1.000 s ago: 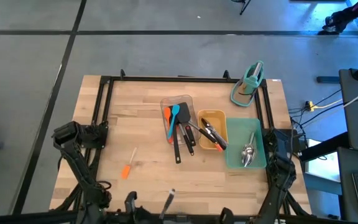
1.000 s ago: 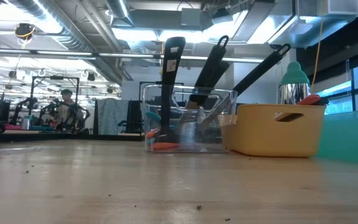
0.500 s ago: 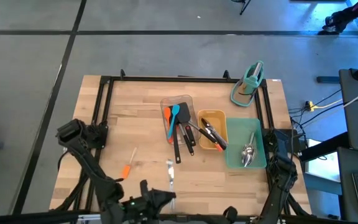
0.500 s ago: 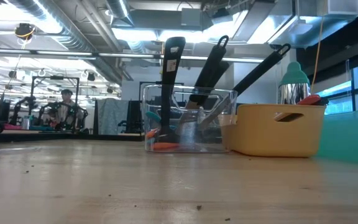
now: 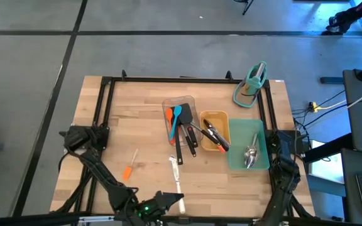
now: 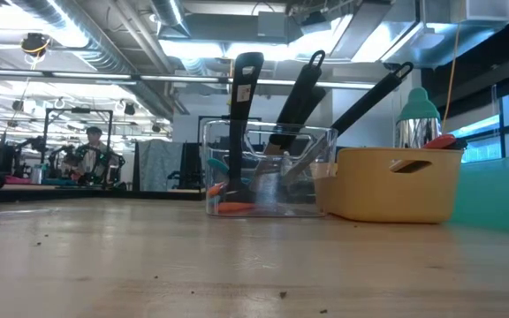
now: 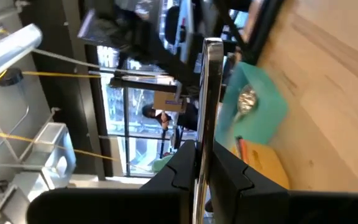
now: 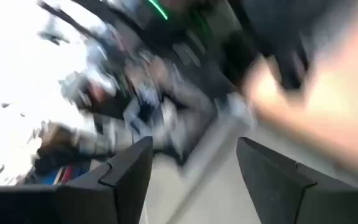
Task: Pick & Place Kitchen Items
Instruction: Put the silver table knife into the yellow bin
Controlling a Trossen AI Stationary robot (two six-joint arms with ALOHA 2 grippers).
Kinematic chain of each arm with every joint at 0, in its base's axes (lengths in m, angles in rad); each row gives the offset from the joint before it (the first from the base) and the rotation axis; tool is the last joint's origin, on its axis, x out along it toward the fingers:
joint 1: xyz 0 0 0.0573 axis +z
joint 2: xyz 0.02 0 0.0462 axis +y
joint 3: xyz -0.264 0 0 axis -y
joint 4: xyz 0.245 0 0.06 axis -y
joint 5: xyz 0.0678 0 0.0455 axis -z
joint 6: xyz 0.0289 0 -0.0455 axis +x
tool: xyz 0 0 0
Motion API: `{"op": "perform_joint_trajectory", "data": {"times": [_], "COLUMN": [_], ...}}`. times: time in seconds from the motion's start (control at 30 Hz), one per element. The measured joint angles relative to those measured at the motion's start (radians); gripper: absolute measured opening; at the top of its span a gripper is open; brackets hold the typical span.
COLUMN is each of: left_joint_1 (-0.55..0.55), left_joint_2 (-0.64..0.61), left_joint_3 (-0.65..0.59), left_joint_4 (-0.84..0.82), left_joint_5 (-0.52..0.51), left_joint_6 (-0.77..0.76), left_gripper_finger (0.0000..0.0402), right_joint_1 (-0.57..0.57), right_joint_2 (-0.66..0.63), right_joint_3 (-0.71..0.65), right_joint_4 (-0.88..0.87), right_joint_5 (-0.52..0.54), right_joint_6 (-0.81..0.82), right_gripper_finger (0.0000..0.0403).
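My left gripper [image 5: 177, 199] hovers near the table's near edge, shut on a slim shiny steel utensil [image 5: 175, 174]. The utensil points from the gripper toward the far edge. In the left wrist view I see it edge-on [image 7: 211, 93] between my fingers. An orange spatula [image 5: 127, 171] lies flat on the wood to its left. The other utensils sit in a clear tray [image 5: 189, 102], a yellow tray [image 5: 224, 119] and a teal tray [image 5: 239, 164]. My right arm [image 5: 284, 171] is moving, folded at the right edge, its gripper [image 8: 194, 168] open. My left gripper pinches the steel utensil near its near end [image 7: 202, 163] between the two fingers [image 7: 180, 167], which lie across its length. The fingers come from the table's left side, about level. The utensil's long free part [image 7: 212, 68] sticks out sideways, toward the trays.
A teal stand [image 5: 251, 85] sits at the far right corner. A black frame [image 5: 105, 107] runs around the tabletop. Bare wood [image 5: 131, 125] spreads left of the trays. Beyond the table, the low view shows a workshop with a person [image 6: 94, 141] far off.
My left arm has swung in from the near edge toward the table's right, carrying the steel utensil with it. The utensil has moved toward the far edge and turned, now pointing at the trays. My right gripper has moved and turned too; everything else has stayed put.
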Motion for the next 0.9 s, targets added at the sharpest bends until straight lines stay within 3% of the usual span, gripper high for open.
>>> {"op": "perform_joint_trajectory", "data": {"times": [0.1,0.2,0.3,0.5,0.63,0.9], "left_joint_1": [-0.007,-0.029,-0.056,-0.099,-0.108,-0.129], "left_joint_2": [0.03,0.047,0.053,0.059,0.062,0.062], "left_joint_3": [0.0,0.0,-0.001,0.0,0.0,0.0], "left_joint_4": [0.0,0.001,-0.002,0.0,0.0,-0.001], "left_joint_5": [0.0,-0.001,0.001,0.017,0.019,0.018], "left_joint_6": [-0.005,-0.01,-0.014,-0.016,-0.029,-0.033], "left_gripper_finger": [0.0017,0.0017,0.0017,0.0017,0.0017,0.0017], "right_joint_1": [-0.039,-0.063,-0.068,-0.099,-0.14,-0.179], "right_joint_2": [0.029,0.074,0.073,0.065,0.065,0.066], "right_joint_3": [-0.012,-0.027,-0.024,-0.023,-0.023,-0.023], "right_joint_4": [-0.214,-0.235,-0.18,-0.044,-0.046,-0.037], "right_joint_5": [-0.23,-0.325,-0.353,-0.312,-0.405,-0.444], "right_joint_6": [0.401,0.548,0.552,0.439,0.438,0.413], "right_gripper_finger": [0.0236,0.0236,0.0236,0.0236,0.0236,0.0236]}}
